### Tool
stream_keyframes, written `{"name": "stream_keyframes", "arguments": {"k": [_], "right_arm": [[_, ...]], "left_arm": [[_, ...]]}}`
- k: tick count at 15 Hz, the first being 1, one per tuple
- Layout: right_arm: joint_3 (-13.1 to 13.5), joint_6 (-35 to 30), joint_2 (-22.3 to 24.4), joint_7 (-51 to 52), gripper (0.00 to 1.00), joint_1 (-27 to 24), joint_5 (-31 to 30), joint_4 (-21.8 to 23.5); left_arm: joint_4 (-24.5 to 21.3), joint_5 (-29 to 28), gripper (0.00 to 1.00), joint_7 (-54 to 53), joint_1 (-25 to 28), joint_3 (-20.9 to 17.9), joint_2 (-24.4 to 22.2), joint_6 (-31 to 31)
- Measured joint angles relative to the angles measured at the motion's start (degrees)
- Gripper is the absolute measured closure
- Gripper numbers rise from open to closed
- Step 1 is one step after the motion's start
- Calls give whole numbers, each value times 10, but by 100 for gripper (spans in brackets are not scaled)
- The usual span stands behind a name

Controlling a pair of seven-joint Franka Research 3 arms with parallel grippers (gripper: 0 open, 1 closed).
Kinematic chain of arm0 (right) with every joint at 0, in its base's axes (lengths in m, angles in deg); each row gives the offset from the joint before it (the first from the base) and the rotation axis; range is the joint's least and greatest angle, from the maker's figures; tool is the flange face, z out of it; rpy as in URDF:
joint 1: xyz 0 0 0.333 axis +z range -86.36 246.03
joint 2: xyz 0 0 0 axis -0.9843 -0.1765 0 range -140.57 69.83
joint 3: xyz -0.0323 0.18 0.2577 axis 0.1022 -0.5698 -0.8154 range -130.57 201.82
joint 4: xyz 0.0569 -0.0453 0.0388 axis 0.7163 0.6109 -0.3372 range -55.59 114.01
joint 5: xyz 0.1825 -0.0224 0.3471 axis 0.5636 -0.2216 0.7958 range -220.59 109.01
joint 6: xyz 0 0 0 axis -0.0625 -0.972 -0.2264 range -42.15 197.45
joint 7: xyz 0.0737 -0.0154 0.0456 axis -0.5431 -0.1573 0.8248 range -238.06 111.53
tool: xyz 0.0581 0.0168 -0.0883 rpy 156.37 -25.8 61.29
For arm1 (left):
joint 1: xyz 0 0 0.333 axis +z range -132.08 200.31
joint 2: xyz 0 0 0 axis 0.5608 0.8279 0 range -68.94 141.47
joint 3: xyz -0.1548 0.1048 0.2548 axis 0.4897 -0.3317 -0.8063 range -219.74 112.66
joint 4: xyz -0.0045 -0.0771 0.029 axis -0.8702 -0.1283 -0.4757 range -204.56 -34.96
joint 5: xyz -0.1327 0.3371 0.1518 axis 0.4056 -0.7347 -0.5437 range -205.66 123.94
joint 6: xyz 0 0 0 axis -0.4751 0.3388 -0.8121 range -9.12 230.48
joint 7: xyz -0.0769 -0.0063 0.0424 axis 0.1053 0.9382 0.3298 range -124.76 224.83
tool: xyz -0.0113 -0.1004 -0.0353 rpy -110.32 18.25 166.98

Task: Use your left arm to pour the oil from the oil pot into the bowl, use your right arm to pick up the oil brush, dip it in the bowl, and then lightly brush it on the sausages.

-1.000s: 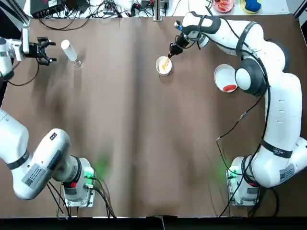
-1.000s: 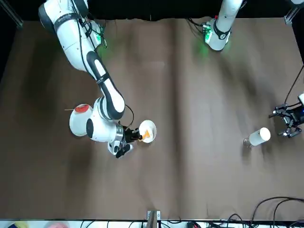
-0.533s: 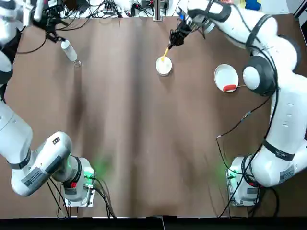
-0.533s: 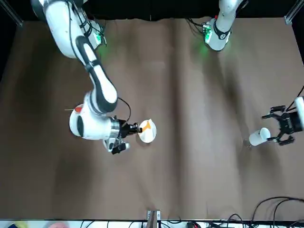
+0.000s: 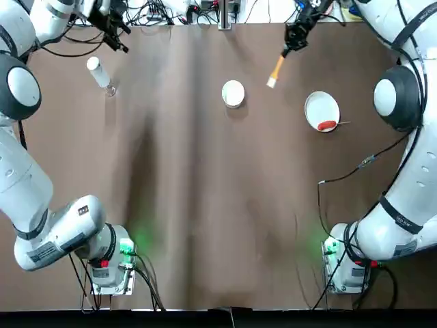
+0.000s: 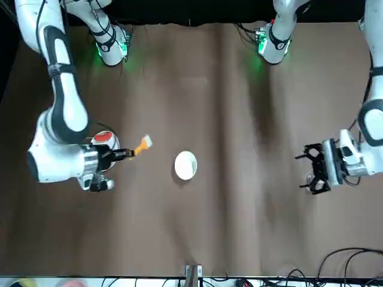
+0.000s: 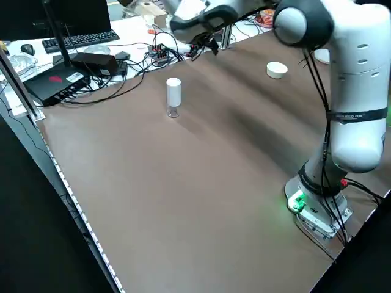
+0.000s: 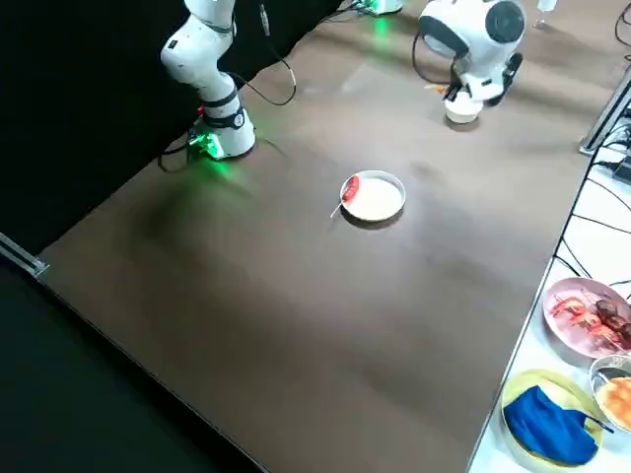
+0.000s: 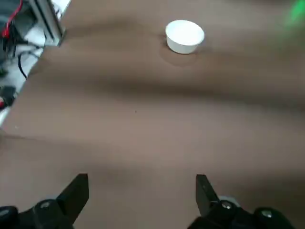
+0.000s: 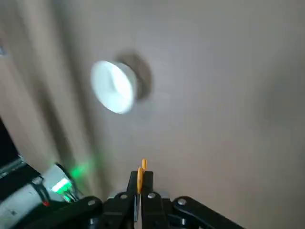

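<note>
The right pincer (image 10: pixel 142 174) is pressed together on the yellow-orange handle of the brush (image 5: pixel 276 71), held up off the table (image 5: pixel 184 171) on the robot's right side of the bowl (image 5: pixel 233 94). The brush's pale tip is aimed down toward the bowl's side of the table, and no contact is made between the two. The left pincer (image 9: pixel 143 176) is spread, with nothing held between its fingers; it is raised well to the robot's left of the bowl, near the bottle (image 7: pixel 173 96). The bottle is stood upright, white cap uppermost, also well to the left of the bowl. The bowl's white inside is exposed from above; whether any oil is held in it cannot be told. To the right of the bowl, farther out than the brush, a flat white plate (image 5: pixel 319 106) is set on the table. On it the red-orange sausage (image 5: pixel 327 126) is laid near the rim, its thin skewer (image 5: pixel 343 123) extended past the edge, away from the bowl.
</note>
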Motion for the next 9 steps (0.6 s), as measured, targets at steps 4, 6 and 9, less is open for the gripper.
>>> {"name": "stream_keyframes", "arguments": {"k": [4, 6, 9], "right_arm": [[6, -59, -1, 24, 96, -59, -58, 32], [6, -62, -4, 34, 96, -89, -79, 53], [7, -62, -7, 71, 96, -128, -106, 73]], "left_arm": [[-65, -53, 1, 225, -27, 4, -82, 19], [-86, -104, 1, 314, -34, 9, -116, 19], [-111, -179, 1, 479, -52, 12, -151, 19]]}}
